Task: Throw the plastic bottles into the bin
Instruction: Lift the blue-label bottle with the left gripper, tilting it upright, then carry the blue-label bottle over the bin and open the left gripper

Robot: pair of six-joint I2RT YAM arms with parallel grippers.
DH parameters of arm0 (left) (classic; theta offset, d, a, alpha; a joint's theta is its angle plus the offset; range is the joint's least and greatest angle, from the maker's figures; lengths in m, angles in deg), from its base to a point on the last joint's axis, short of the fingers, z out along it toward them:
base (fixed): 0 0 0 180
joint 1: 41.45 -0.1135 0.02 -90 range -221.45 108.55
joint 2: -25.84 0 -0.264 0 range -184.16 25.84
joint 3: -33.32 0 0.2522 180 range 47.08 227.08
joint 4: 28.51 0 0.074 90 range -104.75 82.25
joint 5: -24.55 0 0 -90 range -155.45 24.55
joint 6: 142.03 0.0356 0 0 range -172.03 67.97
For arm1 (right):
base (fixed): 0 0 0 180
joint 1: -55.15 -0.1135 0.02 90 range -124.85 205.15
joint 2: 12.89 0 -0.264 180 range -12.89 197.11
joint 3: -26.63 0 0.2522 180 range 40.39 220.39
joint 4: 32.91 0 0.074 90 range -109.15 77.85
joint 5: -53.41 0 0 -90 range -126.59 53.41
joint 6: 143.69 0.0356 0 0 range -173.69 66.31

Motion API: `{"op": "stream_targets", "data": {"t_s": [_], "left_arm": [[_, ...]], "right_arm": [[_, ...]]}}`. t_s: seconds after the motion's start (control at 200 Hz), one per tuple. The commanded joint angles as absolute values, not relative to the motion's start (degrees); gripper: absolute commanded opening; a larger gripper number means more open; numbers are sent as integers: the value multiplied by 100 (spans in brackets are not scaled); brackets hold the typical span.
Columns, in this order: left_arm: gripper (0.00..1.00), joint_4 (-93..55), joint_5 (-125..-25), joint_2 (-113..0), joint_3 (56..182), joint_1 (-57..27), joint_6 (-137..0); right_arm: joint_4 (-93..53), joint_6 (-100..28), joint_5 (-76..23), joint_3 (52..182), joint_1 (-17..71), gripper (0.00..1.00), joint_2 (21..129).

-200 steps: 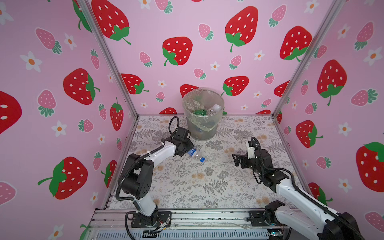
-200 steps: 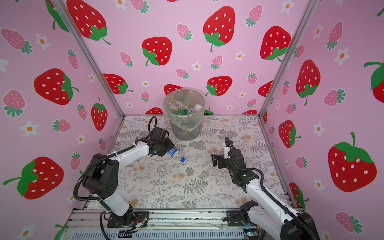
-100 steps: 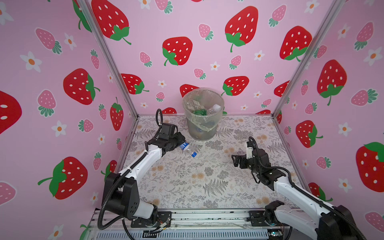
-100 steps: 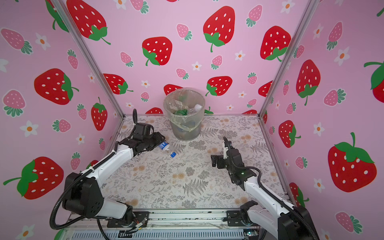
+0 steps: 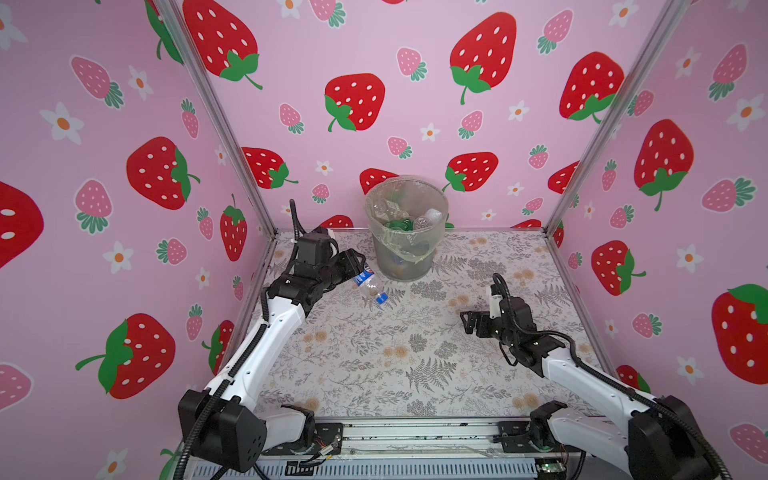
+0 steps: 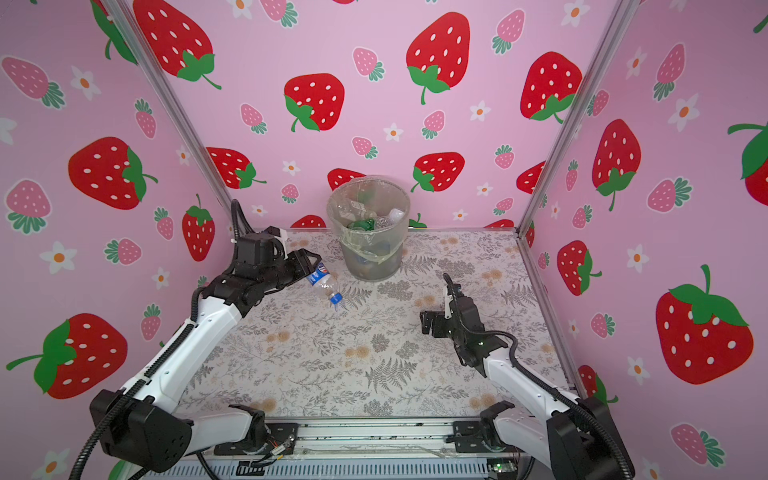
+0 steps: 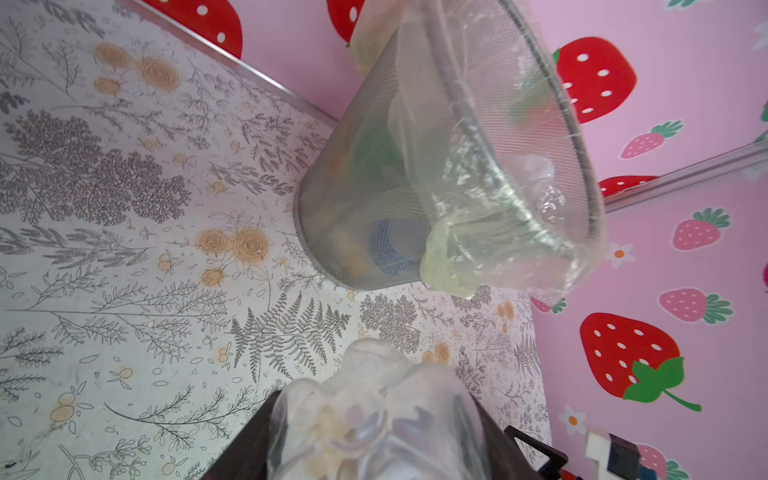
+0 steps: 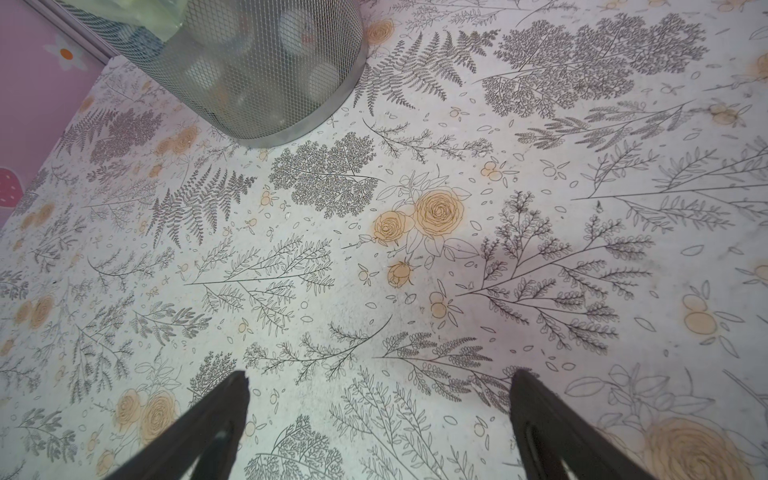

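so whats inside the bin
The bin holds piled bottles, clear plus a green one on top, a blue label showing low through the mesh. The liner and pile hide the rest.

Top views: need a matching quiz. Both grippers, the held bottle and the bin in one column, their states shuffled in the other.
Column 1
1. left gripper
2. right gripper
3. bottle
4. bin

Column 2
a. open, holding nothing
b. grey mesh, standing upright
c. shut on the bottle
d. clear with a blue cap, held beside the bin, not in it

Pairs: 1-c, 2-a, 3-d, 4-b
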State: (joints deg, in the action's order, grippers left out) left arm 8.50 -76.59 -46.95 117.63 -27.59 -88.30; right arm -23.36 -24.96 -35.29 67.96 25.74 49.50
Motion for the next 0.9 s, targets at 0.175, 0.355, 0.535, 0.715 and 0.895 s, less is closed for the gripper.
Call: {"op": "stream_targets", "data": {"t_s": [0.175,0.355,0.535,0.715,0.895], "left_arm": [[62,552,-7802,-4263,12310,-2783,-8449],[62,-363,-7741,-3545,11444,-2776,-8288],[62,-399,-7462,-3120,11105,-2783,-8316],[63,-393,-7363,-3183,11282,-2783,-8411],[64,-173,-7371,-4229,12689,-2775,-8354]], "right_arm": [[-2491,-2355,-3495,6862,2562,99,4959],[-2469,-2364,-3547,6844,2562,99,4907],[-2482,-2427,-3587,6836,2562,99,4927],[-2532,-2443,-3593,6835,2562,99,4987],[-2556,-2421,-3545,6816,2562,99,5019]]}}
